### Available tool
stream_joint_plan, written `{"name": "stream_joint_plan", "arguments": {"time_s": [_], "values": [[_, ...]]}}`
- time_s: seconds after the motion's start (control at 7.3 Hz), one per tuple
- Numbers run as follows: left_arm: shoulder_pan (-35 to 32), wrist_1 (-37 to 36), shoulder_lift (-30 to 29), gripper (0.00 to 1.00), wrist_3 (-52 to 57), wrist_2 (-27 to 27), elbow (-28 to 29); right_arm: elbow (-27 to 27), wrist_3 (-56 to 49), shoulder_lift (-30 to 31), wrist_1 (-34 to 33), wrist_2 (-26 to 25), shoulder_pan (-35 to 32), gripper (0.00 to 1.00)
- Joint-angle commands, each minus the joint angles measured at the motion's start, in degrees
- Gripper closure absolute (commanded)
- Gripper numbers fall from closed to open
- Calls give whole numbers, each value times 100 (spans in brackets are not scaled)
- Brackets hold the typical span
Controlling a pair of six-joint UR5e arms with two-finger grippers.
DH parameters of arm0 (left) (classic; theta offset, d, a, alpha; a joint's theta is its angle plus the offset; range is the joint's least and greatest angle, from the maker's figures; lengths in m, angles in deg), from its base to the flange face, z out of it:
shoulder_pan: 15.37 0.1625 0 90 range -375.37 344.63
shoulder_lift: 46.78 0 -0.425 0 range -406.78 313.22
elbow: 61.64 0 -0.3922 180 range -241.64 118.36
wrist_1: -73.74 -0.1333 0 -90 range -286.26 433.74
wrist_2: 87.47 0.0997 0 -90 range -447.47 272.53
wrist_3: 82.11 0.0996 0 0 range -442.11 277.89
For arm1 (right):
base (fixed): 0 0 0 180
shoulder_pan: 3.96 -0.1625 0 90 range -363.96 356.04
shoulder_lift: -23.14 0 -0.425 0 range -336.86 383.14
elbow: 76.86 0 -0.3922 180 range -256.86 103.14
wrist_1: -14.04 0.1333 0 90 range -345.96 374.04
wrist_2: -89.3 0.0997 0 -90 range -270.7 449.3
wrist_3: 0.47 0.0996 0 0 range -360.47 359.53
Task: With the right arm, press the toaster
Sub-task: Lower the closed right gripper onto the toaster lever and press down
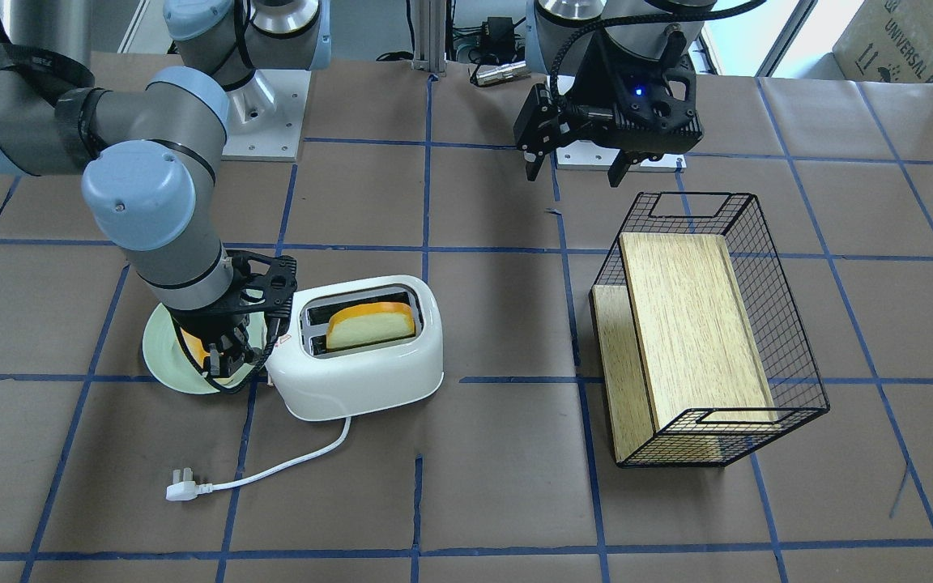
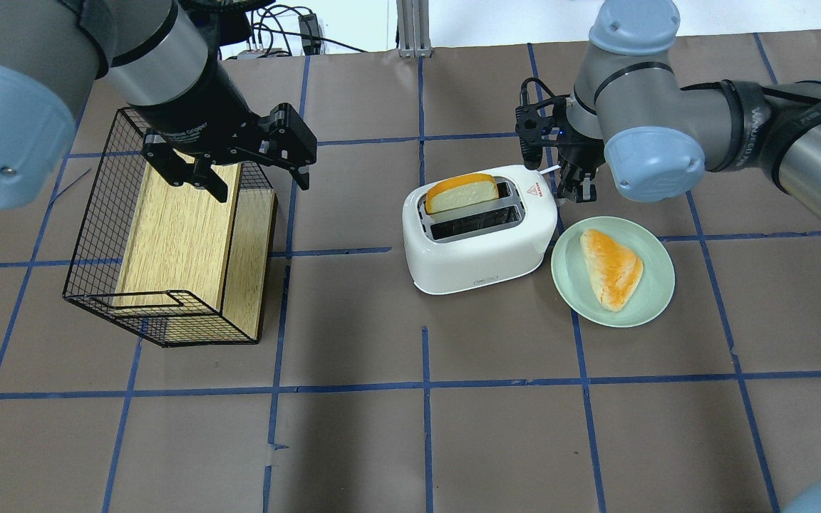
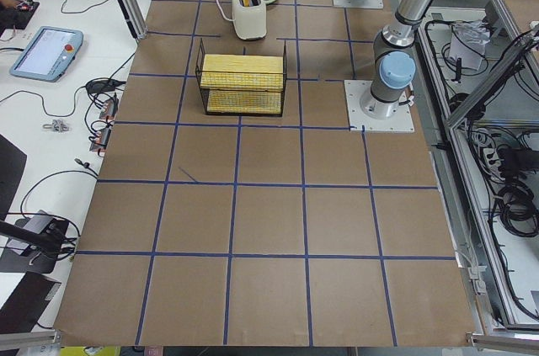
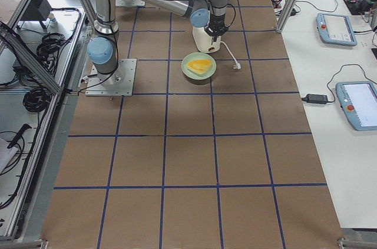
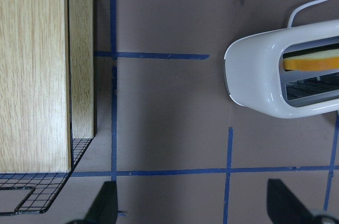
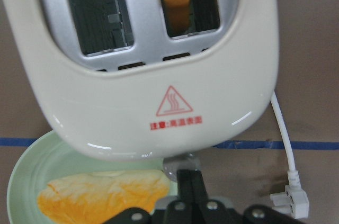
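- Right up against the lens in the right wrist view, the black skeletal right gripper (image 6: pixel 187 177) has its jaws pinched together on nothing. Its tip is at the small silver round knob (image 6: pixel 175 163) on the end of the toaster.
- That rounded white plastic two-slot toaster (image 2: pixel 478 256) sits just right of centre in the overhead view, with its red triangle label on the gripper's side.
- An orange-crusted bread slice (image 2: pixel 462 194) stands upright in the upper slot there.
- A pale green round plate (image 2: pixel 649 303) lies just beside the toaster, lower right, and carries a triangular golden toast piece (image 2: pixel 611 267).
- A white cord and plug (image 1: pixel 183 491) trail to the lower left of the front-facing view.
- At upper left overhead, the black left gripper (image 2: pixel 261 187) hangs with jaws spread wide above a tilted black wire basket (image 2: pixel 93 214) holding a light wooden box (image 2: pixel 175 235).
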Motion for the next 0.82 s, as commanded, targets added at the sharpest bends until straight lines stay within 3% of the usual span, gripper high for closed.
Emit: {"name": "stream_joint_plan", "arguments": {"time_s": [0.0,0.68], "values": [[0,0,0,0,0,0,0,-23,-19,-103,-48,-1,0,95],[0,0,0,0,0,0,0,-146,-10,-296,-294,8,-9,95]]}}
